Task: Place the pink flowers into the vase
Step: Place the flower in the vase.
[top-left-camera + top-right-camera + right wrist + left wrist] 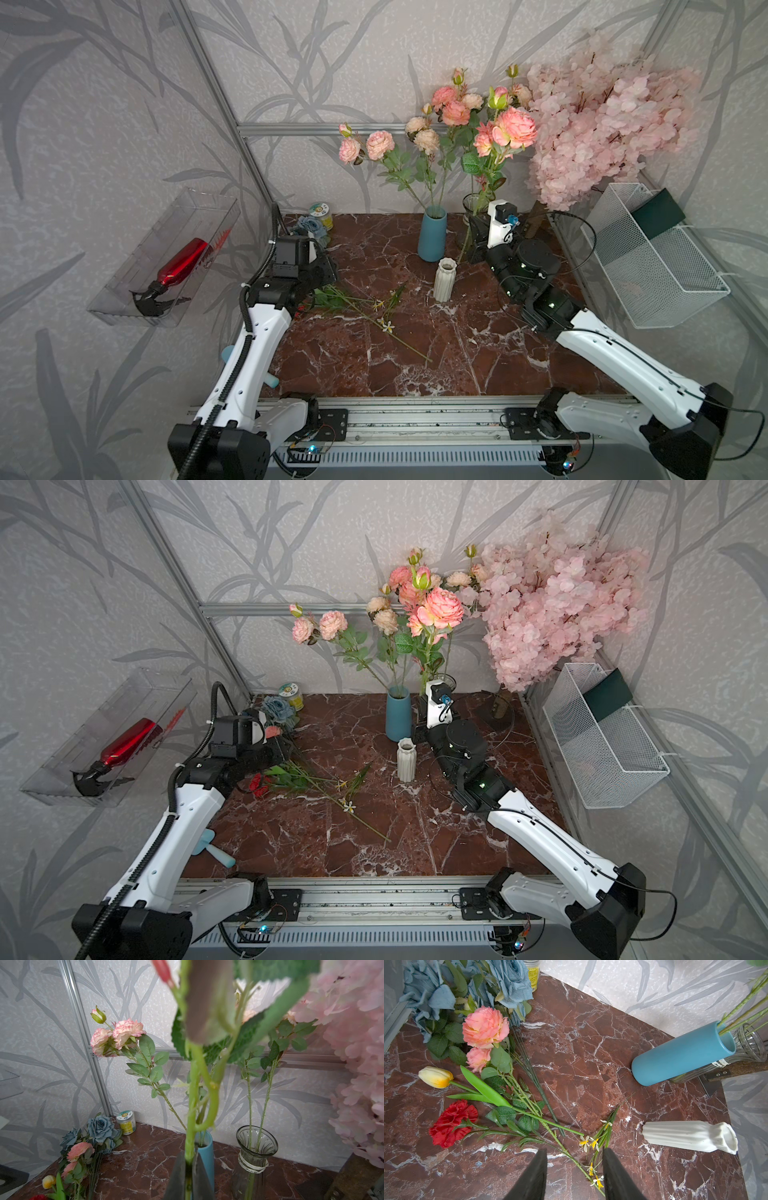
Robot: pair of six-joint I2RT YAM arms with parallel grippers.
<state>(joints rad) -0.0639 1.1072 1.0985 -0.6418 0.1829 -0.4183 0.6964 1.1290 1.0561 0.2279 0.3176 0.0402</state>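
The right gripper [189, 1157] was shut tight on the low green stem of 1 bunch of pink flowers [192, 1105], and the blooms stood high above the fingers. I think it held the stem low and straight up so the bottom end could drop into a vase mouth. Just behind those fingers stood the blue vase [207, 1147]. Beside that was the glass vase [256, 1147] with 2 pink stems in it. The blue one held pink stems too, but I could not count them. The left gripper [575, 1151] was about half open and held nothing. It hung over the table [591, 1053], maybe ready for the next flower. Right by its fingertips lay 1 sprig of tiny yellow flowers [593, 1142]. Farther off lay 1 red flower [450, 1124], 1 yellow tulip [436, 1077] and 1 lying pink stem [484, 1026] with 2 blooms. Past them were the blue-grey flowers [508, 982]. Off to one side of the fingers stood 1 white vase [689, 1136] with nothing in it. That made 3 vases.
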